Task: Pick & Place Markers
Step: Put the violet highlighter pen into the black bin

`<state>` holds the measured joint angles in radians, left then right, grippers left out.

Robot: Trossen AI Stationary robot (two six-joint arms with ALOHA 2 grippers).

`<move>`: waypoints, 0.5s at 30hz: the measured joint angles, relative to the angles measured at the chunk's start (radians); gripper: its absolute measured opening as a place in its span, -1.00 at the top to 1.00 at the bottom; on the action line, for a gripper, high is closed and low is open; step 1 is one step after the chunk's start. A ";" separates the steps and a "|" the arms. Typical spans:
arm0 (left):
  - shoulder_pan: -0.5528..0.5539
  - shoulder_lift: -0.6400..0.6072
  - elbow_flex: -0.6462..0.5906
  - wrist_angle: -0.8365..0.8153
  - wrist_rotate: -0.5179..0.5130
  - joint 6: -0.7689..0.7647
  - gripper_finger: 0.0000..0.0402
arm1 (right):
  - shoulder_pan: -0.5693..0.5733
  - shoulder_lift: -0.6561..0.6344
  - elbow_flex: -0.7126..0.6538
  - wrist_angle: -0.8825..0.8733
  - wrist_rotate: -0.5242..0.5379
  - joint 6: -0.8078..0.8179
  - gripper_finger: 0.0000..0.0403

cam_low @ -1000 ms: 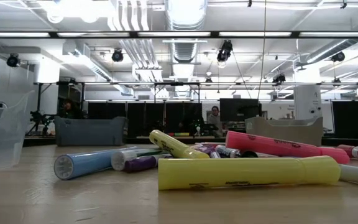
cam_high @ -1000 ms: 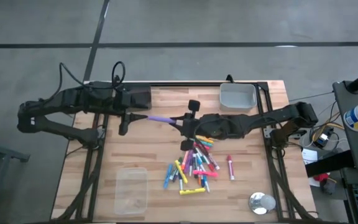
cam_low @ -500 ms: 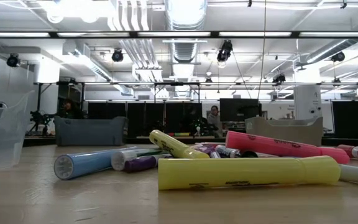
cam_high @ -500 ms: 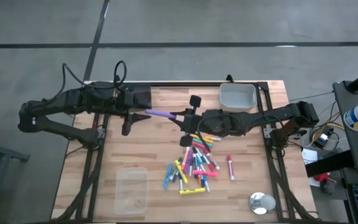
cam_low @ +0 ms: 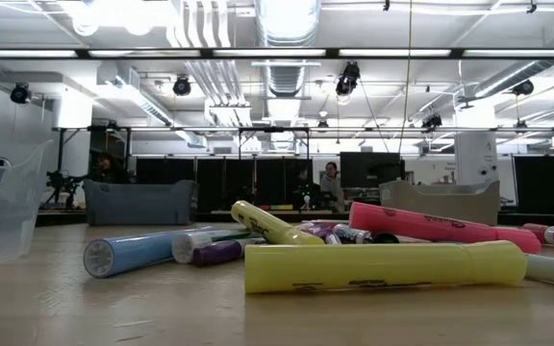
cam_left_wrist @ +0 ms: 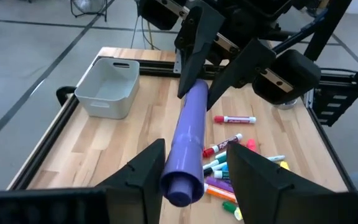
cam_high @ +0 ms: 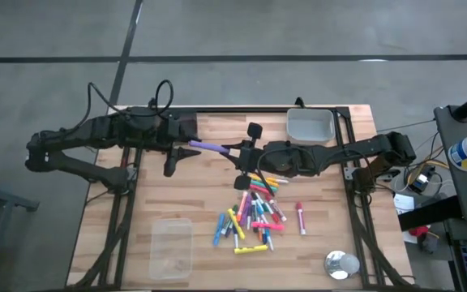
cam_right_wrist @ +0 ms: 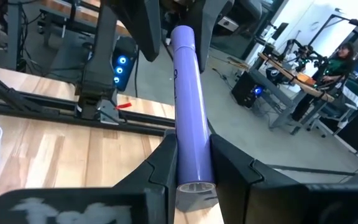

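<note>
- Wooden table (cam_high: 193,195): the slab sat inside a black frame. The left half was mostly bare wood, so that was the widest free area.
- Left arm came in from the left edge. The left gripper (cam_high: 183,152) hung over the back-centre of the table with its fingers (cam_left_wrist: 143,176) partly open, one either side of the purple marker's free end and not visibly pressing on it.
- Right arm reached in from the right edge. The right gripper (cam_high: 242,150) was clamped on the other end of the purple marker (cam_high: 208,148), fingers (cam_right_wrist: 166,163) tight on the barrel.
- The purple marker was held off the table, roughly level, bridging the gap between the two grippers.
- Grey bin (cam_high: 310,126) sat at the back edge, right of centre, tight against the frame and just behind the right arm.
- Clear container (cam_high: 171,247) sat near the front edge, left of centre, with open wood all around it.
- Pile of markers (cam_high: 254,212) lay centre-right, under and in front of the right gripper, spreading toward the front. A yellow one (cam_low: 383,266) lay closest to the low camera.
- One pink marker (cam_high: 301,217) lay apart, right of the pile.
- Small shiny round object (cam_high: 340,264) sat at the front right corner, close to the edge.
</note>
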<state>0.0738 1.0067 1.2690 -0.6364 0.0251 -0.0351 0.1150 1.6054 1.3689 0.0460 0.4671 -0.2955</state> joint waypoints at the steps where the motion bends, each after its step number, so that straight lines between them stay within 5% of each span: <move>1: 0.000 0.002 0.000 0.004 0.000 -0.004 0.20 | 0.000 0.000 0.000 0.002 0.000 0.000 0.65; 9: 0.000 0.004 0.000 0.016 0.002 -0.018 0.23 | 0.000 0.000 0.000 0.002 0.000 0.003 0.65; 15: 0.000 0.006 0.000 0.018 0.000 -0.030 0.45 | -0.002 0.000 0.000 0.001 0.000 0.006 0.64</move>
<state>0.0738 1.0122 1.2686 -0.6183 0.0250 -0.0647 0.1135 1.6054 1.3689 0.0471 0.4667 -0.2899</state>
